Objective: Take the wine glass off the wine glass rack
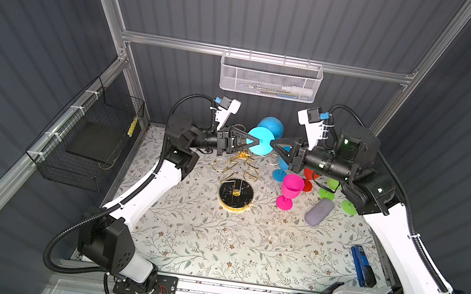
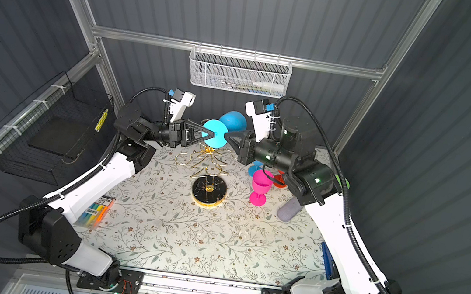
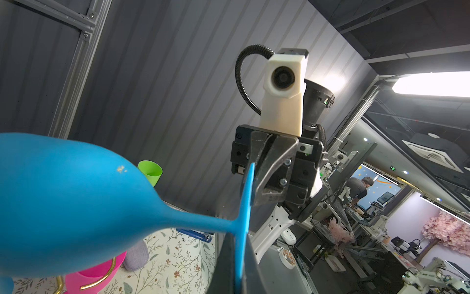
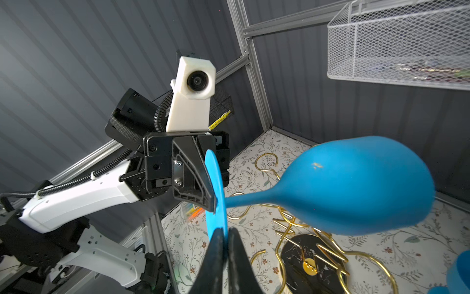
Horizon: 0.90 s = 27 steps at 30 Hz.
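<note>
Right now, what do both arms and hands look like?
Matching left arm and right arm: white shells, black joint housings, black corrugated conduit. The left hand and right hand are black with triangular open-frame fingers. White wrist camera mounts, blue connectors, green lights on the right arm's joints.

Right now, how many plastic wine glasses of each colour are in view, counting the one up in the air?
Blue plastic wine glasses: 2, the lifted blue glass and the standing blue glass
Pink plastic wine glass: 1
Red plastic wine glass: 1, partly hidden by the arm
Green plastic wine glasses: 2, counted by their round feet
Total: 6
</note>
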Tool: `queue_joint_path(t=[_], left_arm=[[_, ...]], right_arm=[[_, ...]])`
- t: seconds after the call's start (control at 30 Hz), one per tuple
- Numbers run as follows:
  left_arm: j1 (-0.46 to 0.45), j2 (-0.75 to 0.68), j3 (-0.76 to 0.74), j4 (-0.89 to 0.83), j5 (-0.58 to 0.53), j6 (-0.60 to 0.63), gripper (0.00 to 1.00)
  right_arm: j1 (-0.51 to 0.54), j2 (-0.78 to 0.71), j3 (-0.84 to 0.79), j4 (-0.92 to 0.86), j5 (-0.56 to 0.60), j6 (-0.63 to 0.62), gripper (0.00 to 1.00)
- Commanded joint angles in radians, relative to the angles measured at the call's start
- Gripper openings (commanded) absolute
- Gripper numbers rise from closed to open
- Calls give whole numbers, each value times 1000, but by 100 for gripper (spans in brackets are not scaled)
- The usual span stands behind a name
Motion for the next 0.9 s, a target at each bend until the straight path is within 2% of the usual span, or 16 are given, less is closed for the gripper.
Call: queue_joint_path(t=[0.0,0.03,0.13,0.27,0.43,0.63,0.87], left_arm=[[-4,-3,87,-75,-26,-48,0],[-3,-5,92,-98,-31,-61,0],[-1,-13,99,-106,-34,-101,0],[2,-26,105,-107,-36,-128,0],[1,-32,107,-73,-30,-166,0],[2,-31,101,-38,-26,-202,0],[2,-28,105,-19,-20,-231,0]], right_arm=[[-1,-81,-49,5,84,-39,34],[-3,-114,-83,19,104,-56,43],[-6,-234,-216,95,199,-110,62],[-6,-361,-392,260,300,-237,79],[-5,-399,-519,418,307,-397,89],[-5,-317,-543,537,284,-514,98],[-6,-206,-522,626,262,-585,99]])
